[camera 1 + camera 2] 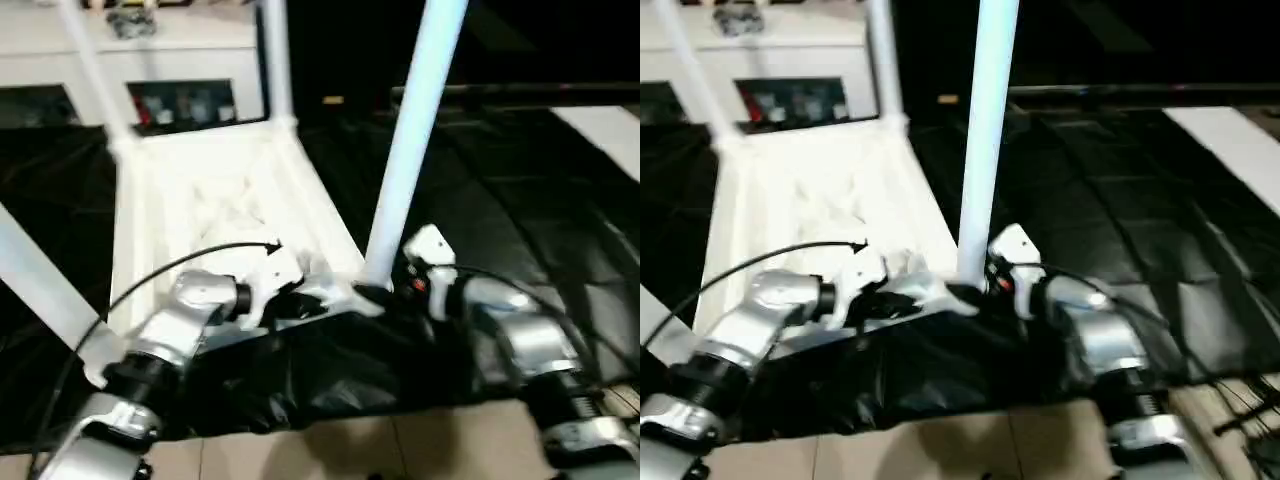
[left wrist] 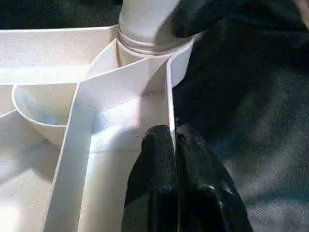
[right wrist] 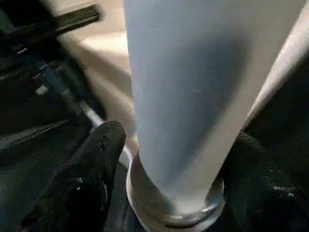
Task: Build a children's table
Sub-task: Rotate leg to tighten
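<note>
While you look down over the silver forearms, your left gripper (image 2: 175,145) sits nearest, its jaws pinched shut on the thin side wall of the tabletop (image 1: 215,205), right beside the near corner socket (image 2: 145,46). Your right gripper (image 3: 169,159) stands at the base of the near leg (image 1: 410,140), a black finger (image 3: 89,169) on either side of the tube; the jaws look parted around it, but whether the pads press the leg or stand just off it, you cannot tell.

That leg stands upright with its collar seated in the socket, so this corner looks close to done. Farther off, two more legs (image 1: 275,60) rise from the far corners, and a fourth (image 1: 45,285) slants past at the near left. All four seem to be in place; what is left, by my reading, is to close the right gripper on the near leg and twist it tight, turn after turn, then let go and turn the table onto its feet.

The tabletop lies upside down on black crinkled sheeting (image 1: 520,210). It is smooth white plastic with thin ribs and curved webs underneath; the legs are plain, tapered round tubes. Behind stands a white cabinet (image 1: 150,60).
</note>
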Motion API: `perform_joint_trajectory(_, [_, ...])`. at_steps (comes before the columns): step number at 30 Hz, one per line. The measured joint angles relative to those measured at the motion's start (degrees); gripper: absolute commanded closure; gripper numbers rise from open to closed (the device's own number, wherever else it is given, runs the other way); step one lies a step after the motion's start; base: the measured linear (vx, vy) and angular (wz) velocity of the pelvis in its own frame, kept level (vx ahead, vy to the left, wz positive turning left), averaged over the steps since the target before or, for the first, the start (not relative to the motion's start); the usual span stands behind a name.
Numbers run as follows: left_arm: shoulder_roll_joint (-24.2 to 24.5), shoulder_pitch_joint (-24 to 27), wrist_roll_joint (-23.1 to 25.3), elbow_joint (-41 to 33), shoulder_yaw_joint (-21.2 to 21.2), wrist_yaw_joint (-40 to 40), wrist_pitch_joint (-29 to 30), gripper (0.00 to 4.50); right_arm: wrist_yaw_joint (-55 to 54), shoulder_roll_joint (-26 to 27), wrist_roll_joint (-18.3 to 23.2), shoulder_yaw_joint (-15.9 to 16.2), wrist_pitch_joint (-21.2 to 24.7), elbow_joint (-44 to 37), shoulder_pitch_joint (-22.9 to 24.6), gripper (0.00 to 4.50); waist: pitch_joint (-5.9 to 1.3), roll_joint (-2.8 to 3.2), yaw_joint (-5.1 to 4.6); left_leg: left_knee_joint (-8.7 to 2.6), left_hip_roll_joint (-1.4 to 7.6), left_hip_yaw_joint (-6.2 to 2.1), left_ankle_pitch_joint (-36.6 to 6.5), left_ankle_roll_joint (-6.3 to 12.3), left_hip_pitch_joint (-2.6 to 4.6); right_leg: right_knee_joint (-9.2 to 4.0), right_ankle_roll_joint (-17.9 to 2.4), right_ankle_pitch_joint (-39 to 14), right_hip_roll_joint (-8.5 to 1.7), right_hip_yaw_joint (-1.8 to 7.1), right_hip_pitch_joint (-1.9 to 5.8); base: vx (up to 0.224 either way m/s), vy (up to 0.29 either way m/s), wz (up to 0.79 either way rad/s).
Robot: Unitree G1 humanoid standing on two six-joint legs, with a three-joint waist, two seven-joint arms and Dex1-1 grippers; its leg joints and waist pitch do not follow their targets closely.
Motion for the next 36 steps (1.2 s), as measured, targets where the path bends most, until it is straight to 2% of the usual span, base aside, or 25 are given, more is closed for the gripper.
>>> perform_joint_trajectory(2, [0.6, 0.0, -0.5, 0.0, -0.2, -2.1, -0.5, 4.5, 3.0, -1.0, 0.0, 0.9, -0.9, 0.0, 0.0, 1.34, -0.03, 0.01, 0.81, -0.02, 0.12, 0.13, 0.0, -0.01, 0.01, 0.47, 0.3, -0.2, 0.04, 0.05, -0.09, 0.051, -0.039, 0.08])
perform_joint_trajectory(5, [1.3, 0.0, -1.2, 0.0, -0.3, -4.8, -0.6, 4.5, 6.1, -1.8, -0.1, 2.4, -2.4, 0.7, -0.7, 1.34, -0.07, 0.07, 1.87, -0.33, 0.23, 0.22, 0.0, -0.01, 0.02, 0.52, 0.6, -0.4, 0.19, -0.01, -0.19, 0.017, -0.012, 0.03])
perform_joint_trajectory(7, [1.6, 0.0, -1.6, 0.0, -0.3, -6.0, -0.6, 4.5, 7.7, -1.9, -0.3, 3.3, -3.6, 1.6, -1.5, 1.34, -0.07, 0.08, 2.16, -0.37, 0.25, 0.23, 0.0, -0.01, 0.02, 0.55, 0.7, -0.4, 0.2, -0.04, -0.22, 0.0, 0.0, 0.0])
perform_joint_trajectory(9, [1.9, -0.1, -1.8, 0.1, -0.3, -6.7, -0.6, 4.5, 8.9, -1.9, -0.6, 3.5, -4.4, 2.5, -2.0, 1.61, -0.07, 0.07, 2.26, -0.37, 0.26, 0.24, 0.0, -0.01, 0.0, 0.55, 0.7, -0.4, 0.21, -0.04, -0.22, 0.0, 0.0, 0.0])
perform_joint_trajectory(12, [2.1, -0.1, -1.8, 0.3, -0.3, -7.2, -0.6, 4.5, 9.2, -1.9, -0.8, 3.7, -4.8, 3.1, -2.3, 1.73, -0.07, 0.07, 2.43, -0.29, 0.22, 0.27, 0.0, -0.02, 0.02, 0.56, 0.6, -0.4, 0.16, 0.05, -0.2, 0.0, 0.0, 0.0])
perform_joint_trajectory(19, [2.5, -0.2, -2.0, 1.4, -0.2, -8.1, -1.3, 4.5, 11.2, -1.9, -1.2, 4.4, -6.9, 4.2, -3.2, 2.32, -0.08, -0.02, 2.74, -0.12, 0.14, 0.41, 0.0, -0.04, 0.11, 0.77, 0.7, -0.4, 0.19, 0.6, -0.18, 0.0, 0.0, 0.0])
perform_joint_trajectory(25, [1.9, -0.2, -1.5, 1.6, -0.2, -7.4, -1.4, 4.5, 11.2, -2.0, -1.0, 3.9, -6.5, 3.7, -2.6, 2.48, -0.17, -0.09, 2.82, -0.07, 0.1, 0.62, 0.0, -0.04, 0.16, 0.79, 0.7, -0.4, 0.25, 1.07, -0.18, 0.0, 0.0, 0.0])
perform_joint_trajectory(29, [0.5, -0.2, -0.7, 1.6, -0.2, -5.0, -0.9, 4.5, 8.9, -1.8, -0.6, 2.2, -5.8, 2.3, -0.5, 2.51, -0.34, -0.18, 3.44, -0.08, 0.11, 0.78, 0.0, -0.04, 0.27, 0.8, 0.7, -0.5, 0.25, 1.14, -0.04, 0.0, 0.0, 0.0])
perform_joint_trajectory(33, [-1.2, -0.2, 0.7, 1.3, 0.2, 0.9, 1.1, 4.5, -0.2, 2.1, -1.1, -0.8, -4.6, 3.3, 0.5, 2.52, -0.46, -0.4, 3.17, 0.0, 0.1, 0.77, 0.0, -0.04, 0.35, 0.77, 1.1, -0.7, 0.24, 1.23, 0.0, 0.0, 0.0, 0.0])
perform_joint_trajectory(36, [-3.7, -0.2, 2.4, 1.1, 1.1, 7.0, 3.6, 4.5, -11.8, 6.8, -2.6, -3.4, -4.2, 5.3, 0.1, 2.52, -0.47, -0.38, 1.59, 0.23, 0.08, 0.54, 0.0, -0.04, 0.42, 0.39, 1.1, -0.7, 0.22, 1.03, 0.1, -0.063, 0.015, -0.08])
